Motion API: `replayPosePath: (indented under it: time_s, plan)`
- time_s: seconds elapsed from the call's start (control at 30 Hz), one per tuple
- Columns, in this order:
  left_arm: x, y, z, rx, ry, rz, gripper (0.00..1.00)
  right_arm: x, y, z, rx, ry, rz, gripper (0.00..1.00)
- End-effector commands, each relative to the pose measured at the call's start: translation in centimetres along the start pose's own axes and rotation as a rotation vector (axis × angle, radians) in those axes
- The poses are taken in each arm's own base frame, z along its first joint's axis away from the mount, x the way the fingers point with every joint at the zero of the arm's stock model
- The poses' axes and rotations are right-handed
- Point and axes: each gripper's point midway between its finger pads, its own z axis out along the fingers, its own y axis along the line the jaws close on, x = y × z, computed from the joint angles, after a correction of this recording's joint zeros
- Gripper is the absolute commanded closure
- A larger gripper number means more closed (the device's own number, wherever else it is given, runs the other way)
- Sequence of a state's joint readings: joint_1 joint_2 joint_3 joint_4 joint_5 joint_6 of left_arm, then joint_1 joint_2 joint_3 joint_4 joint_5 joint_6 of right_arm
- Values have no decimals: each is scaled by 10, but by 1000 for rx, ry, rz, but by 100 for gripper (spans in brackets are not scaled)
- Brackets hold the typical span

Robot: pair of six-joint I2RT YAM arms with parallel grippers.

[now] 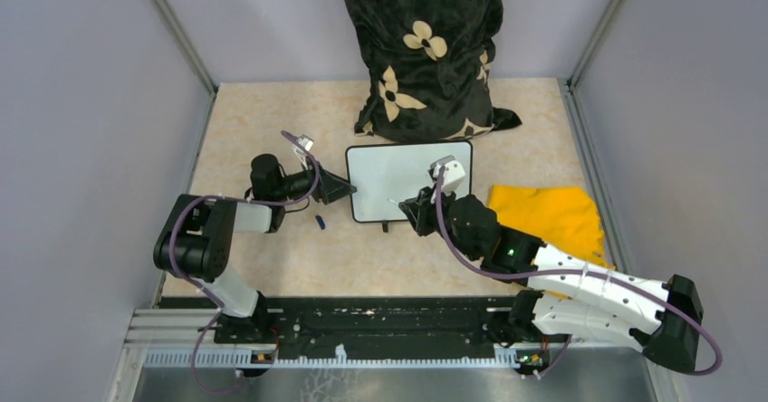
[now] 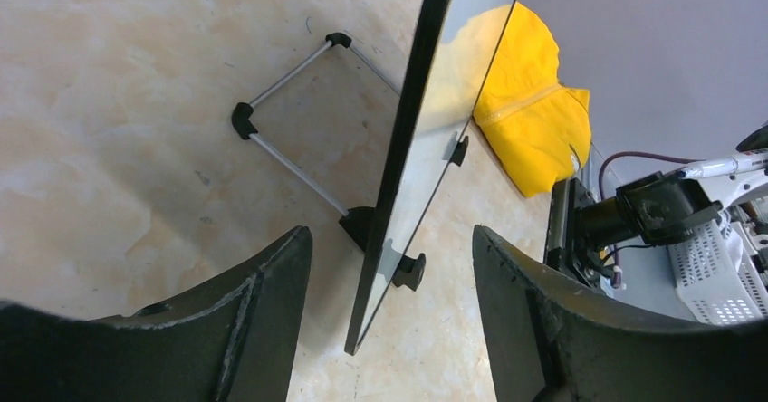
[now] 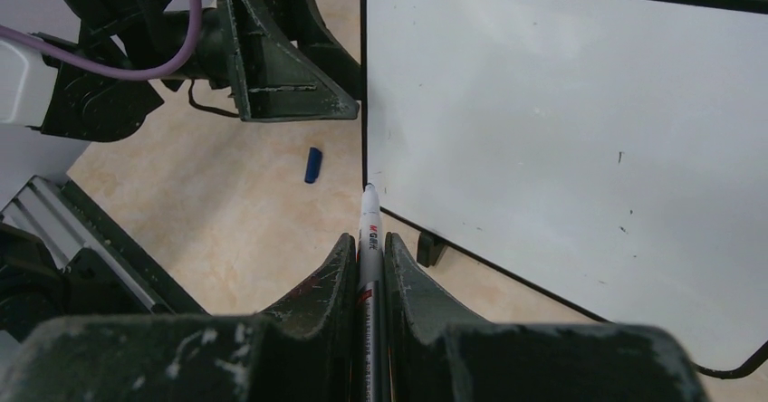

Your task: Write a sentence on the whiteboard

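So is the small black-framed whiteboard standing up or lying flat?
Standing, tilted back: the small white black-framed whiteboard rests on its black feet, propped by a silver wire stand behind it.

Black-and-white arms (image 1: 589, 284) carry looping purple cables (image 3: 191, 4).

Plain white across the whiteboard (image 1: 408, 180) at centre frame, flecked with a few tiny dark specks, edged by a thin black frame. Bright yellow on the cloth (image 1: 548, 216) to its right. Black with cream flower shapes on the cushion (image 1: 426, 49) at top centre. Mottled beige, marble-like, on the table (image 1: 263, 121). Blue on the small cap (image 1: 320, 222) left of the board. White with dark lettering on the marker (image 3: 369, 225). Purple on the cable (image 3: 118, 71); pale grey-lilac on the walls (image 1: 91, 103).
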State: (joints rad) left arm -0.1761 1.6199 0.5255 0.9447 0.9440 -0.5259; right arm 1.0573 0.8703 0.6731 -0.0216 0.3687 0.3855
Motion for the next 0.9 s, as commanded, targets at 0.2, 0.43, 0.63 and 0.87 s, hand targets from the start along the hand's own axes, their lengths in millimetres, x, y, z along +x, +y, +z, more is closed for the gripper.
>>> replayPosePath:
  time_s: [0.2, 0.43, 0.63, 0.87]
  plan:
    - [10, -8, 8, 139, 50, 63, 35, -21, 19, 15, -41, -52, 43, 100]
    - [20, -12, 13, 166, 85, 63, 43, -20, 23, 30, -4, -55, 43, 100]
    - [33, -9, 18, 170, 124, 48, 48, -18, 28, 39, -7, -55, 44, 100]
    - [35, -5, 18, 157, 129, 41, 54, -21, 18, 48, 81, -82, 10, 100]
